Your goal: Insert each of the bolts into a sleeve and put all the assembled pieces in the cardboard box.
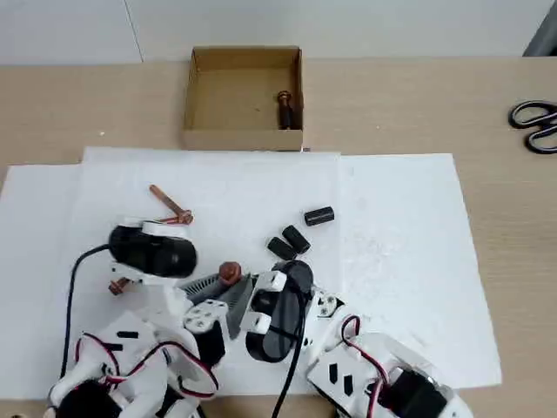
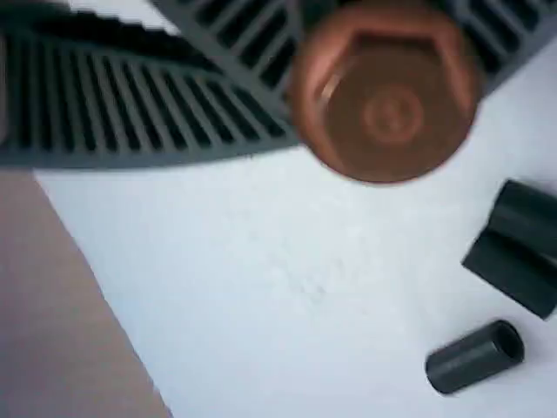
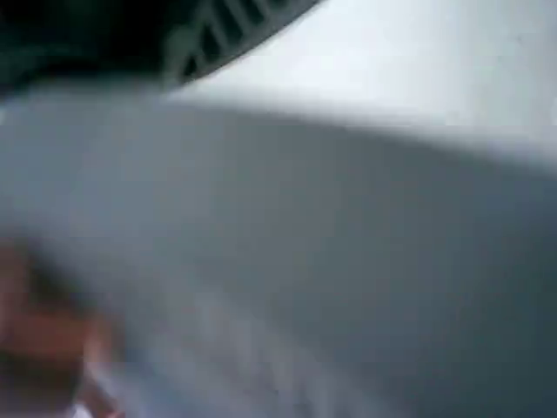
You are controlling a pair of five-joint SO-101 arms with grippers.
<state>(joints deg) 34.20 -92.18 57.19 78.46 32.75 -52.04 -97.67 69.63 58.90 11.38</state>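
left gripper (image 1: pixel 224 284) — jaws clamped on the copper bolt (image 2: pixel 387 96), over the white paper (image 1: pixel 400 261) | right gripper (image 1: pixel 283 277) just beside it, grip cannot be told | three black sleeves (image 1: pixel 296 238) lie near on the paper | loose bolt (image 1: pixel 170 205) farther off | cardboard box (image 1: pixel 244 139) beyond the paper edge — one assembled piece (image 1: pixel 285 109) inside
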